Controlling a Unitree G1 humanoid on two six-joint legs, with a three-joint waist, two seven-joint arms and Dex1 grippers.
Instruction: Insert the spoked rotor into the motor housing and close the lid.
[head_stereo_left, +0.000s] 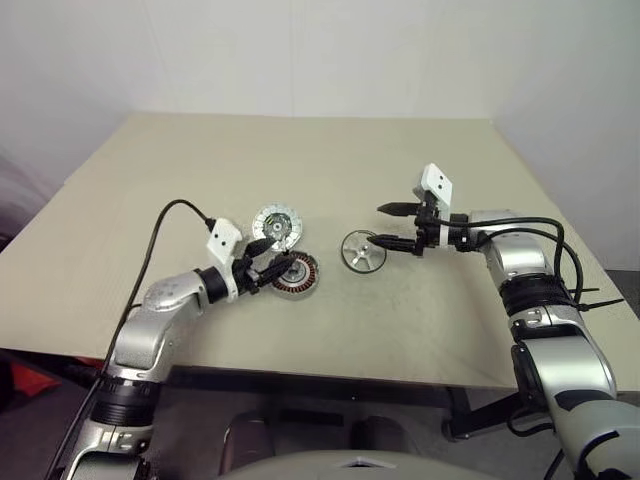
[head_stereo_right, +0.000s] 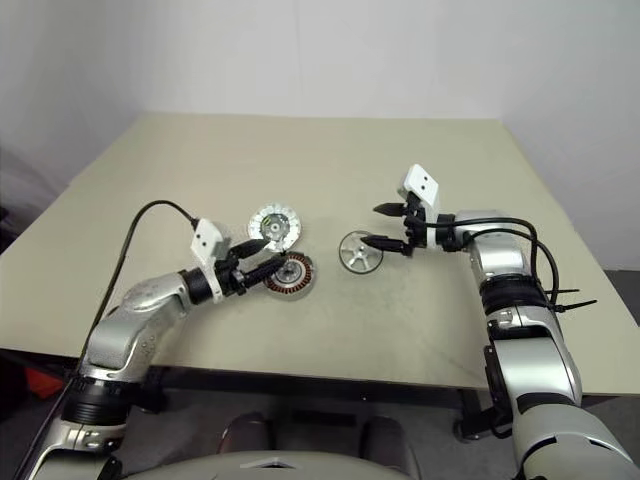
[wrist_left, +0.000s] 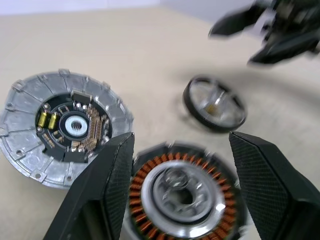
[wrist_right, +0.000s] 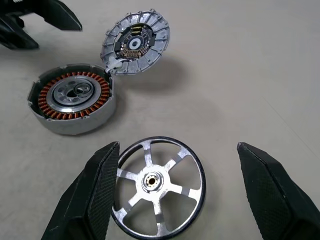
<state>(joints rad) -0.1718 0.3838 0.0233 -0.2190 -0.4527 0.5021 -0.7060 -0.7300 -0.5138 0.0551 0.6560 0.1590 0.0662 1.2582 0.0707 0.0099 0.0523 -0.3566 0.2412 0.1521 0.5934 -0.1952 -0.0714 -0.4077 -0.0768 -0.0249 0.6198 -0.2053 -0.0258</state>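
Left of centre in the head view, the left gripper (head_stereo_left: 268, 262) is spread over the housing (head_stereo_left: 295, 273), with the lid (head_stereo_left: 276, 226) just above it. Right of these lies the rotor (head_stereo_left: 363, 251), and the right gripper (head_stereo_left: 382, 224) is spread wide beside it.

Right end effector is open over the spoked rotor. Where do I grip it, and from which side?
Take the spoked rotor across its thin dark rim, coming down from above. It lies flat on the table, apart from the motor housing, so a sideways approach has little to catch. The right end effector already straddles it with jaws wide. The open gaps between spokes could also take one fingertip, probably less securely.
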